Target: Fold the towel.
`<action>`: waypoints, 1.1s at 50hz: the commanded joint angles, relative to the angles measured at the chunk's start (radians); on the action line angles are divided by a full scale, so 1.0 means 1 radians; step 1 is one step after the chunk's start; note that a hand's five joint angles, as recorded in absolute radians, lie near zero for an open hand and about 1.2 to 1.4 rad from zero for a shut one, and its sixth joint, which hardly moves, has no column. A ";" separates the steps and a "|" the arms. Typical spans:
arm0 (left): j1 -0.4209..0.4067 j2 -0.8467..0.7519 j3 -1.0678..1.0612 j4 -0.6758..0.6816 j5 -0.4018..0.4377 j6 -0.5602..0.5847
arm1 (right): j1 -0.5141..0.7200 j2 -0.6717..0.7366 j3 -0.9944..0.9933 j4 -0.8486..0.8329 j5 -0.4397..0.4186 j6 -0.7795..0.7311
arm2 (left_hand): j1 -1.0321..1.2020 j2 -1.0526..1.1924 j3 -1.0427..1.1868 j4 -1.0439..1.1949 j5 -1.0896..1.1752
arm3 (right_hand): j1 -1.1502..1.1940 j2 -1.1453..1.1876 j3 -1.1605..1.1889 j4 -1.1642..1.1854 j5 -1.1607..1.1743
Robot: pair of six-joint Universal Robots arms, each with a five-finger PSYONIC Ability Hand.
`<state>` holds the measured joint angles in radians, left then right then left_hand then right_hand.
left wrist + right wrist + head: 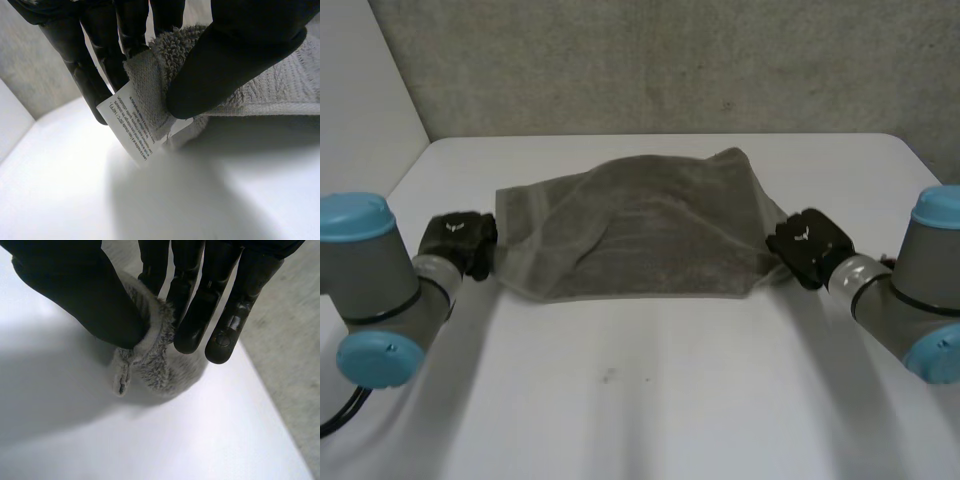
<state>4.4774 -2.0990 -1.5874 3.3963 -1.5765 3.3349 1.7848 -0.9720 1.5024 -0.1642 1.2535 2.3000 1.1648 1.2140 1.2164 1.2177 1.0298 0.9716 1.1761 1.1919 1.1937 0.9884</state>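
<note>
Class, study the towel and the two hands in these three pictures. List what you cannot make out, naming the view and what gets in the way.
1. Head view: how the left hand and right hand grip the towel; the hands' backs cover their fingers.
2. Left wrist view: the print on the label, too small to read.
3. Right wrist view: most of the towel, hidden behind thumb and fingers.

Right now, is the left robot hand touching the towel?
Touching. In the left wrist view the left robot hand pinches the towel corner between thumb and fingers, beside its white label.
</note>
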 commanded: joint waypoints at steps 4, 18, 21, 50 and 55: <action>0.069 0.165 -0.098 -0.087 0.001 0.077 | -0.036 -0.187 0.067 0.187 0.012 -0.004 | 0.231 0.182 0.180 0.179 0.192 | 0.425 0.220 0.204 0.203 0.233; 0.098 0.540 -0.186 -0.486 0.039 0.287 | -0.177 -0.508 0.041 0.665 0.010 -0.040 | 0.231 0.182 0.180 0.179 0.192 | 0.425 0.220 0.204 0.203 0.233; 0.097 0.591 -0.194 -0.544 0.059 0.342 | -0.183 -0.554 0.042 0.719 0.009 -0.092 | 0.231 0.182 0.180 0.179 0.192 | 0.425 0.220 0.204 0.203 0.233; -0.004 0.135 0.194 -0.515 0.039 0.387 | -0.076 -0.119 -0.276 0.525 0.200 -0.097 | 0.231 0.182 0.180 0.179 0.192 | 0.425 0.220 0.204 0.203 0.233; -0.043 0.037 0.544 -0.520 -0.046 0.354 | -0.036 -0.057 -0.505 0.378 0.253 -0.080 | 0.231 0.182 0.180 0.179 0.192 | 0.425 0.220 0.204 0.203 0.233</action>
<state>4.4764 -1.9609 -1.3649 2.8822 -1.5521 3.7171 1.7078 -1.1092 1.2398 0.3455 1.4340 2.2124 1.1648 1.2140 1.2165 1.2177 1.0298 0.9716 1.1761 1.1919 1.1937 0.9911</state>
